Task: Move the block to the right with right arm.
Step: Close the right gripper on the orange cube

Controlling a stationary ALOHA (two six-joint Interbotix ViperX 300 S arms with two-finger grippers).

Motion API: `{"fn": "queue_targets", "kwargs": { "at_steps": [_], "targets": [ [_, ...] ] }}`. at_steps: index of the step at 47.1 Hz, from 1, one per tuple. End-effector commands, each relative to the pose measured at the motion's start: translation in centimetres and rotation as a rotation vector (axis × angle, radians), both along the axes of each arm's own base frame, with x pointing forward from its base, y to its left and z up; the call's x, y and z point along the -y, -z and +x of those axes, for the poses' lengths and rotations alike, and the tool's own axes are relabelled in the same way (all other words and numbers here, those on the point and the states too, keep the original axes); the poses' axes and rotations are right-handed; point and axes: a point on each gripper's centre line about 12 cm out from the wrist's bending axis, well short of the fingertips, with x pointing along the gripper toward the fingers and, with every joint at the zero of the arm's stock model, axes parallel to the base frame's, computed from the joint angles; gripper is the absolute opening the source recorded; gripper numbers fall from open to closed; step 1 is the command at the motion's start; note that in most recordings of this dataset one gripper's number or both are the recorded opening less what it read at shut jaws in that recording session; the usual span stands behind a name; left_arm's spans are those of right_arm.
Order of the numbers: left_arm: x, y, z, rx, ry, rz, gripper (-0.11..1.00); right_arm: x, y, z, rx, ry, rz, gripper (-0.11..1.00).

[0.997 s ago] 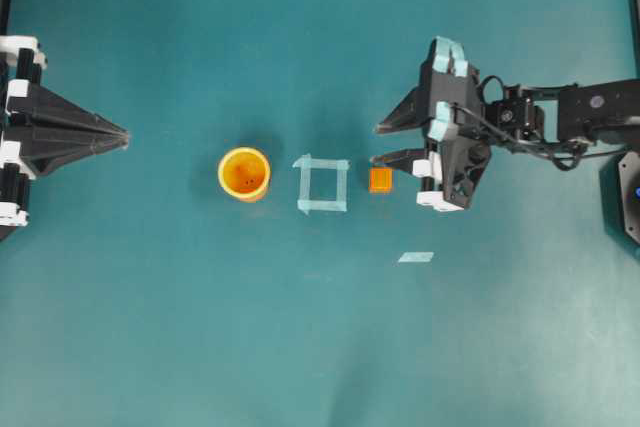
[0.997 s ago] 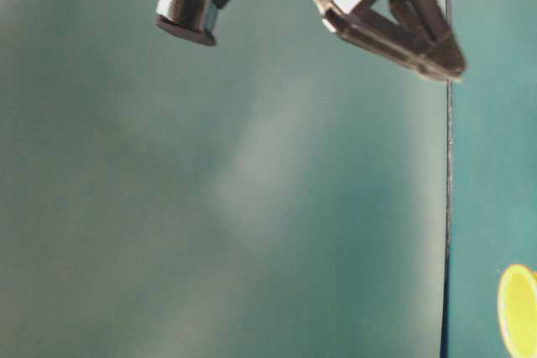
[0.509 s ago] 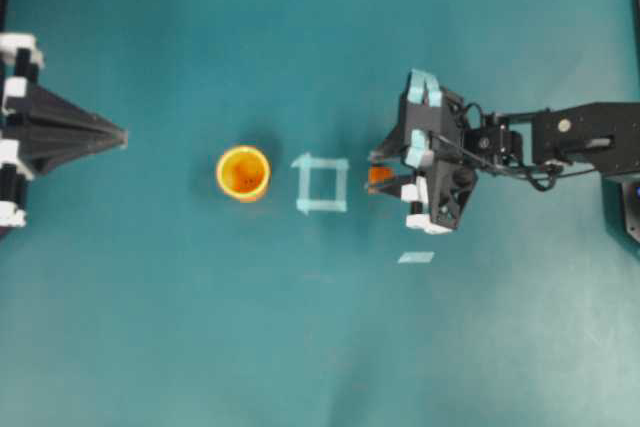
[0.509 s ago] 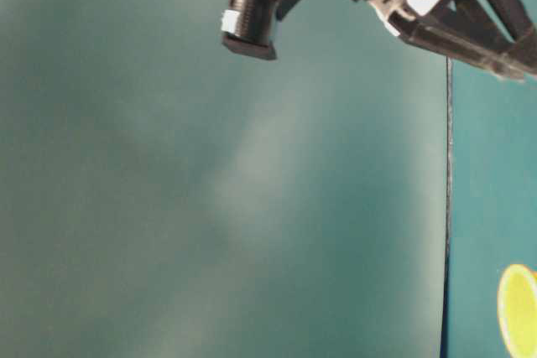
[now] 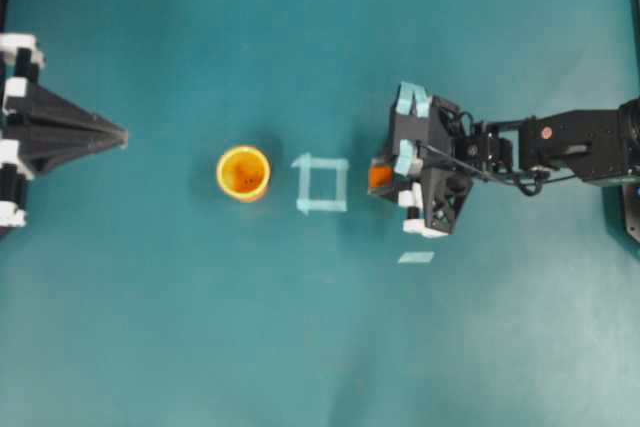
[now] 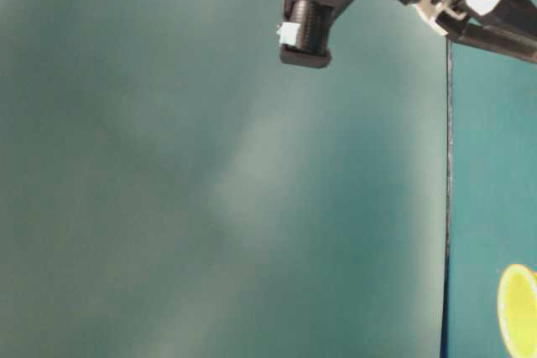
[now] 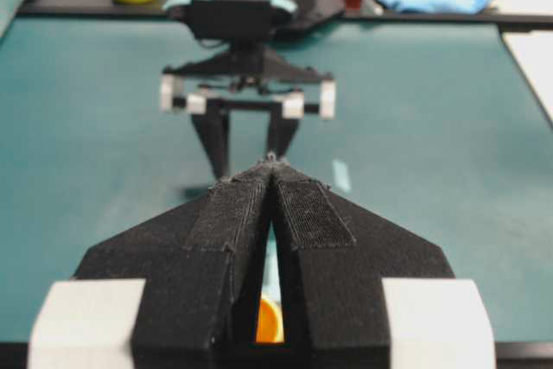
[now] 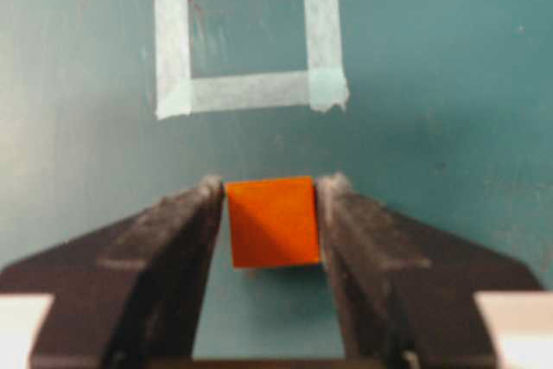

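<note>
Counter [image 5: 200,347]: teal. Right arm [image 5: 560,142] reaches in. Right end effector [image 8: 270,205]: jaws narrowed to about the block's width, flanking the block [image 8: 271,221], whether touching it unclear. Left end effector [image 7: 271,181]: fingers together, empty. Block lies on the counter just right of the tape square [image 5: 322,184].

We see the block [image 8: 271,221], a small orange cube, sitting flat on the teal bench between the jaws of the right arm [image 5: 560,142], whose black fingers [image 8: 177,252] flank its two sides. The arm reaches in from the right, its gripper [image 5: 385,177] lowered over the cube.
</note>
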Motion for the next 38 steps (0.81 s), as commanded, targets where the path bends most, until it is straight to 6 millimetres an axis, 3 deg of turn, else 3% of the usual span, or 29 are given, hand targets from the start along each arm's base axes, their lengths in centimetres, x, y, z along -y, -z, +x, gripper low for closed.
{"fn": "queue_targets", "kwargs": {
  "at_steps": [1, 26, 38],
  "targets": [
    [0.0, -1.2, 0.3, 0.029, -0.001, 0.002, 0.0, 0.0, -0.6, 0.4, 0.031, 0.001, 0.0, 0.53],
    [0.0, -1.2, 0.2, 0.032, -0.001, 0.002, 0.0, 0.5, -0.8, 0.4, 0.014, 0.016, 0.002, 0.41],
    [0.0, -1.3, 0.2, 0.032, -0.001, 0.002, 0.0, 0.5, -3.8, 0.7, 0.051, 0.014, -0.001, 0.41]
  ]
}}
